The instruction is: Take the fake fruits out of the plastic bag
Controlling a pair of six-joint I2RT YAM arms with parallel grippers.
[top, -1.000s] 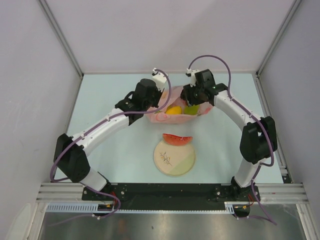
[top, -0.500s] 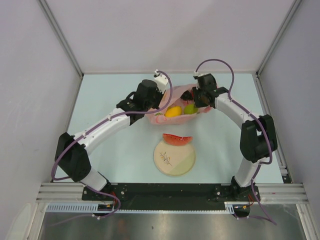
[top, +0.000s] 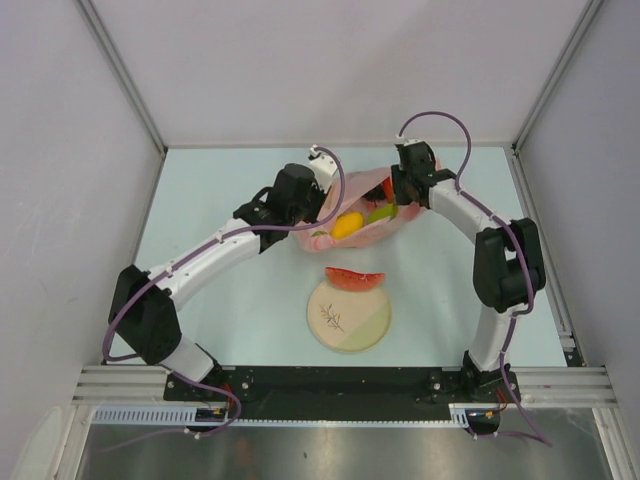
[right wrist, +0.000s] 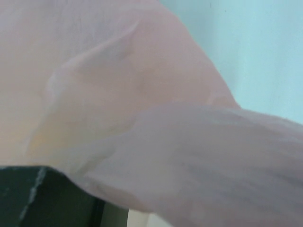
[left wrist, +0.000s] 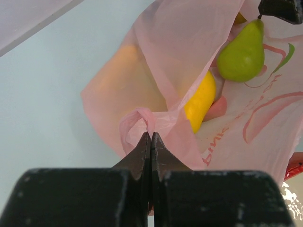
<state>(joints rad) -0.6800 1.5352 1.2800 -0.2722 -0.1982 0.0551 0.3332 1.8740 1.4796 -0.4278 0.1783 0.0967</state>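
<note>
The left gripper (left wrist: 150,142) pinches a fold of the plastic bag (left wrist: 175,42), with the pear (left wrist: 241,54) and yellow fruit (left wrist: 201,99) inside just ahead of it, only the watermelon slice (top: 354,278) is out, on the plate (top: 350,335) in front of the bag, and bag film hides the right gripper (top: 398,192) so its grip cannot be told.

Pale blue tabletop (top: 215,180) within 3 plain white walls (top: 330,70), aluminium posts (top: 120,75) at the corners, even light.

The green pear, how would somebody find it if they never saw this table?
Look at the far middle of the pale blue table, where a crinkly pink plastic bag lies open. In its opening sits the green pear, right beside a yellow fruit. It is the only green one there, with a narrow neck and a fat round bottom.
</note>
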